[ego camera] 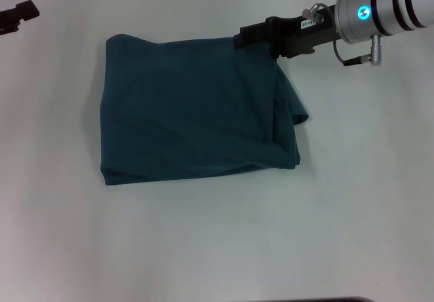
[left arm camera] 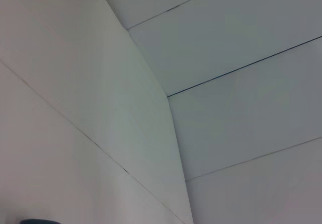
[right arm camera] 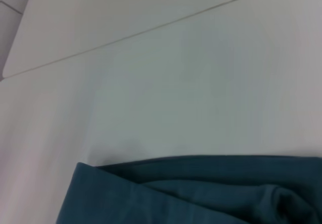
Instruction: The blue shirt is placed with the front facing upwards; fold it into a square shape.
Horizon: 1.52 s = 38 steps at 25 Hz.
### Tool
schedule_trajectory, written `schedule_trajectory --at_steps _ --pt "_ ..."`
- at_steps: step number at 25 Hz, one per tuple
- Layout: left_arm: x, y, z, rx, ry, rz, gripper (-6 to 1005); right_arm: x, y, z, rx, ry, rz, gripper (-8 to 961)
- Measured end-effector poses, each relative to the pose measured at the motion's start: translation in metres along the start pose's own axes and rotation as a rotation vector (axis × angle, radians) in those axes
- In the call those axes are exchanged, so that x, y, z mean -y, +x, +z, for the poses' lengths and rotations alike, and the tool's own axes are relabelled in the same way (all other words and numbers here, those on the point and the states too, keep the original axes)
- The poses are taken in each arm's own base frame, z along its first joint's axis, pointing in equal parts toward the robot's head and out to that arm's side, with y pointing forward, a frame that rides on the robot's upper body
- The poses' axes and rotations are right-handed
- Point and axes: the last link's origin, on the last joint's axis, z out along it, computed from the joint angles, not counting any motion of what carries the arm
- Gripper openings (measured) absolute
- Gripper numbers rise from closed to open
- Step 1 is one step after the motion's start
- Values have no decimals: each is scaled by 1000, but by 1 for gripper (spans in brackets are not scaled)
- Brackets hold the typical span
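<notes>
Lying on the white bench [ego camera: 217, 248], the shirt [ego camera: 193, 112] was folded into a rough square, plain teal side up, with loose layers bunched along the edge on the robot's right. The right tool [ego camera: 254, 36] sat at the shirt's far right corner, at or over the cloth edge; whether it was clenched or released could not be told. The left tool [ego camera: 17, 15] rested at the far left of the bench, well apart from the shirt, and was open.

Folded blue shirt [ego camera: 193, 108] on table [ego camera: 217, 248], right end effector [ego camera: 252, 36] at its far-right corner
</notes>
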Motion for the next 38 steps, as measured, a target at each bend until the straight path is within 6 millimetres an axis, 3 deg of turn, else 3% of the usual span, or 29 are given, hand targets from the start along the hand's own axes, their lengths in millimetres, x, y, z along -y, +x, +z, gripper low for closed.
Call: schedule_trajectory --at_steps 26,38 --pt "1 0 5 1 7 1 874 8 4 -9 -36 -4 43 897" --pt "2 -1 7 3 9 -3 874 7 4 -9 -66 31 42 609"
